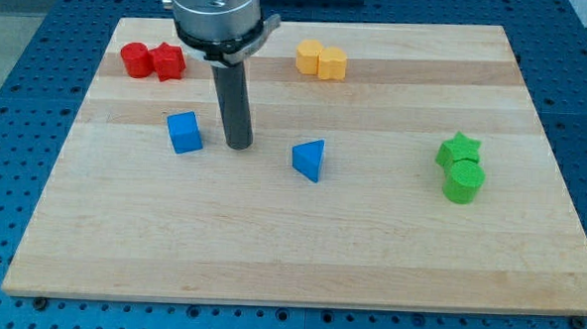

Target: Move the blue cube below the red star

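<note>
The blue cube (185,133) sits on the wooden board at the view's left of centre. The red star (168,61) lies near the board's top left, touching a red round block (135,59) on its left. The cube is below the star and slightly to its right, with a gap between them. My tip (238,145) rests on the board just right of the blue cube, a short gap away, not touching it.
A blue triangular block (310,160) lies right of my tip. Two yellow blocks (321,61) sit together at the top centre. A green star (459,150) and a green cylinder (462,181) touch at the right. The board's edge (288,301) runs along the bottom.
</note>
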`<state>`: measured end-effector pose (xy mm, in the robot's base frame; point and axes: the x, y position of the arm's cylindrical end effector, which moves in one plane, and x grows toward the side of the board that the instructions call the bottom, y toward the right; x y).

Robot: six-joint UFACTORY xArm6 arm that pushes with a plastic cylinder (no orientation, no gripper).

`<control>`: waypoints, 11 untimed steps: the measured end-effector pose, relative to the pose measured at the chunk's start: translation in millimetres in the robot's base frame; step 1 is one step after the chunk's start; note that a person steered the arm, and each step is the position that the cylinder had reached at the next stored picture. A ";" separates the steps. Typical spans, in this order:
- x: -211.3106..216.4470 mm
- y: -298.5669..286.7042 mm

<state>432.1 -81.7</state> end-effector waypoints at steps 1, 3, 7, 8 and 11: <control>2.9 -28.3; 8.1 -42.6; 1.0 -43.5; 10.1 -41.2; 30.1 -108.6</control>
